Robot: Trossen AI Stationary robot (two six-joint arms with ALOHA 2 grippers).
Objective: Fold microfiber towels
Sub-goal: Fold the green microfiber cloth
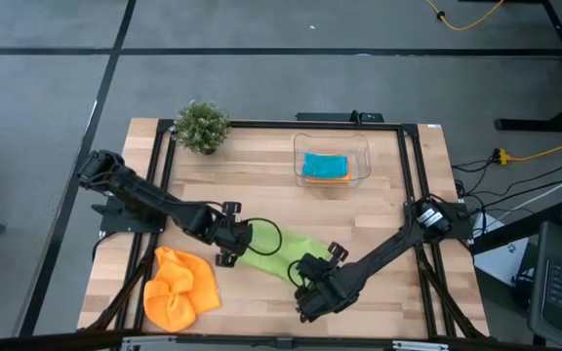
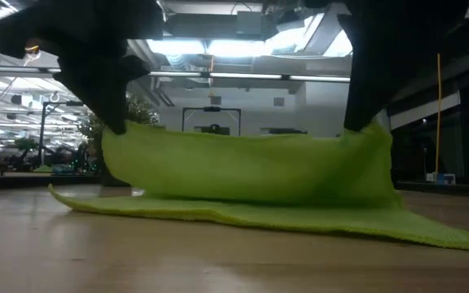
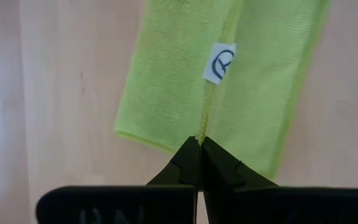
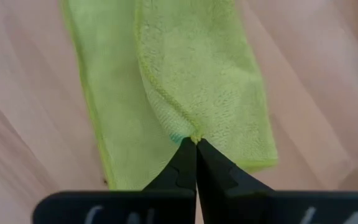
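A lime green microfiber towel (image 1: 279,252) lies near the table's front middle. Its lower part rests flat on the wood, and one edge (image 2: 243,142) is raised between my two grippers. My left gripper (image 1: 236,242) is shut on that edge's left end, and my right gripper (image 1: 307,281) is shut on its right end. An orange towel (image 1: 179,288) lies crumpled at the front left. A blue towel (image 1: 322,162) on an orange one sits in the clear tub (image 1: 359,156). My left gripper pinches the green towel's hemmed edge (image 3: 201,127) between its fingertips (image 3: 188,155), slanting down from above. A white tag (image 3: 219,62) sits farther along that hem. The held end (image 2: 124,130) is lifted off the table; the cloth below slopes down onto the wood. My right gripper pinches the green towel at a corner of its hem (image 4: 194,135) between its two fingertips (image 4: 207,158), slanting down from above. That end (image 2: 369,134) is raised off the table. The edge runs nearly straight to the other gripper, and the lower layer (image 2: 316,216) lies flat.
A small potted plant (image 1: 203,125) stands at the far left corner. The clear tub stands at the far middle right. A dark frame (image 1: 410,185) runs along the table's sides. Bare wood (image 1: 252,190) lies between the green towel and the tub.
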